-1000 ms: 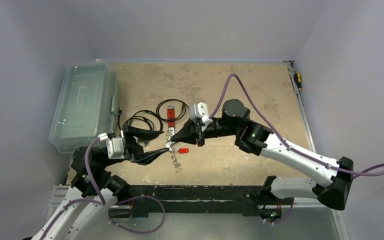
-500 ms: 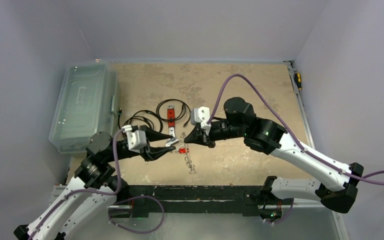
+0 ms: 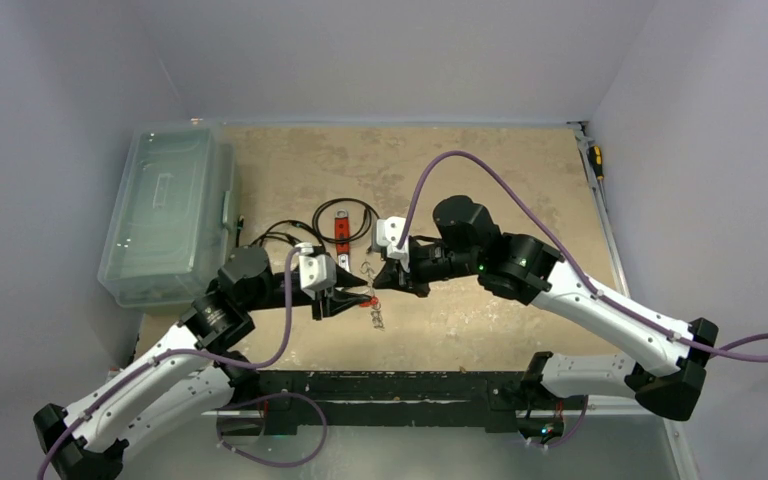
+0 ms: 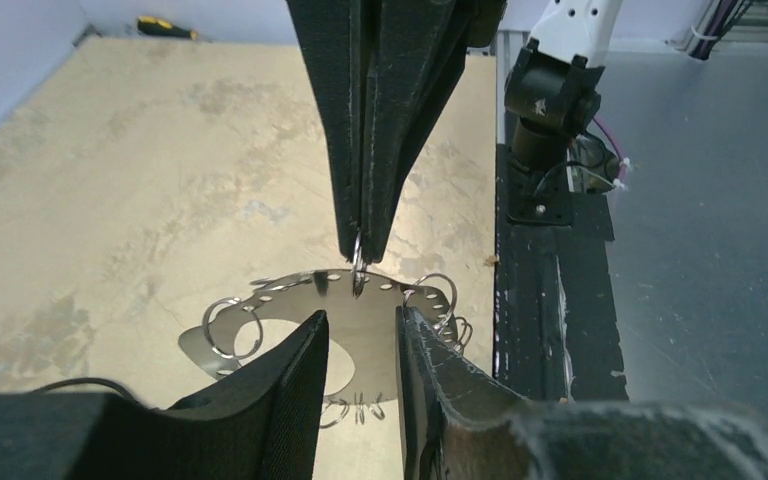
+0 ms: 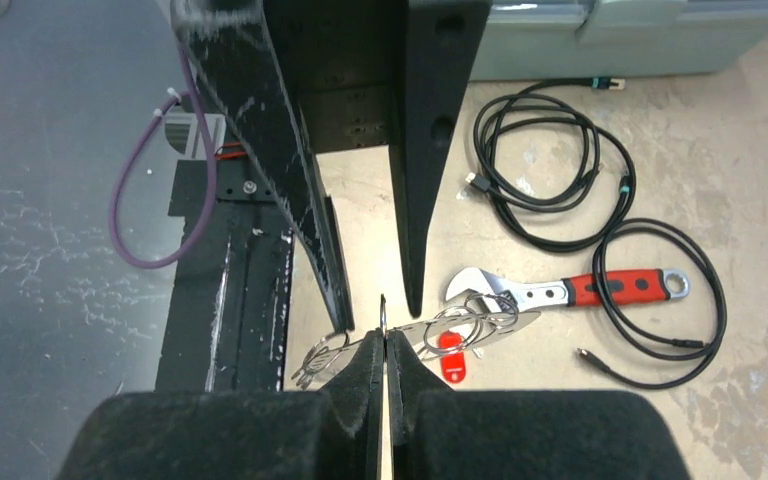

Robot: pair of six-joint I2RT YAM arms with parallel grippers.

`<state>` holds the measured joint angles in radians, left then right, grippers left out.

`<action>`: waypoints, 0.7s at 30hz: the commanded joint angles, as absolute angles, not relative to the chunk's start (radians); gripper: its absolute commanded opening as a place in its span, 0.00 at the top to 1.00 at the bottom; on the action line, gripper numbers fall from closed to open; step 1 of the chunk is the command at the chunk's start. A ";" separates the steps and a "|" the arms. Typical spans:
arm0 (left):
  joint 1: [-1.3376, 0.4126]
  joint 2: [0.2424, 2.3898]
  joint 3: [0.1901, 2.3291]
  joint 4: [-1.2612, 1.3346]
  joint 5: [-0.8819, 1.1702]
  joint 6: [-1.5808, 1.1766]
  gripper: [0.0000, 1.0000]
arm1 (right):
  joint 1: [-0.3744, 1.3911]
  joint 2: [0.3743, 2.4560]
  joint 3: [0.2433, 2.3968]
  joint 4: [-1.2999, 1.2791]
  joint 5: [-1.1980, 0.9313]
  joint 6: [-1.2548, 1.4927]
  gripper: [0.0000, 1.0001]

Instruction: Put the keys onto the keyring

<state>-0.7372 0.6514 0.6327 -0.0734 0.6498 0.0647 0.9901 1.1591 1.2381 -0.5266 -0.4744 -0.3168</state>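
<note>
The keyring [image 4: 280,290] is a flat silvery crescent with a row of holes and several split rings through them. It hangs edge-on over the table in the right wrist view [image 5: 505,325]. My right gripper [image 5: 383,335] is shut on a small ring [image 4: 359,262] threaded through one of its holes. My left gripper [image 4: 360,318] stands open, one fingertip on each side of that ring, and the plate shows through the gap. Small silvery split rings dangle from it and trail down in the top view [image 3: 375,315]. A red tag [image 5: 449,357] lies on the table beneath the rings.
A red-handled wrench [image 5: 560,292] and coiled black cables [image 5: 550,180] lie just beyond the grippers. A clear lidded box [image 3: 165,210] stands at the left edge. A screwdriver [image 3: 594,160] rests at the far right edge. The black rail [image 4: 550,330] runs along the near side.
The left arm has swung right and down to the keyring while its jaws narrowed. The right gripper, still shut on the ring, shifted slightly, and the dangling rings moved right with it.
</note>
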 commanded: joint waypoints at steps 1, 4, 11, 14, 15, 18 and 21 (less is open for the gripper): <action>-0.770 0.696 0.689 -0.085 0.615 0.118 0.71 | 0.999 1.171 1.287 -0.529 -0.458 -0.329 1.00; -0.786 0.714 0.704 -0.097 0.598 0.127 0.73 | 1.001 1.180 1.284 -0.531 -0.446 -0.330 1.00; -0.795 0.730 0.732 -0.141 0.544 0.156 0.78 | 1.003 1.205 1.292 -0.550 -0.426 -0.333 1.00; -0.805 0.744 0.747 -0.175 0.519 0.171 0.81 | 1.005 1.210 1.290 -0.551 -0.421 -0.333 1.00; -0.808 0.745 0.746 -0.178 0.518 0.174 0.81 | 1.005 1.212 1.290 -0.551 -0.422 -0.333 1.00; -0.820 0.748 0.748 -0.190 0.503 0.182 0.84 | 1.006 1.211 1.290 -0.549 -0.421 -0.334 1.00; -0.837 0.750 0.753 -0.214 0.469 0.197 0.85 | 1.008 1.207 1.292 -0.549 -0.420 -0.334 1.00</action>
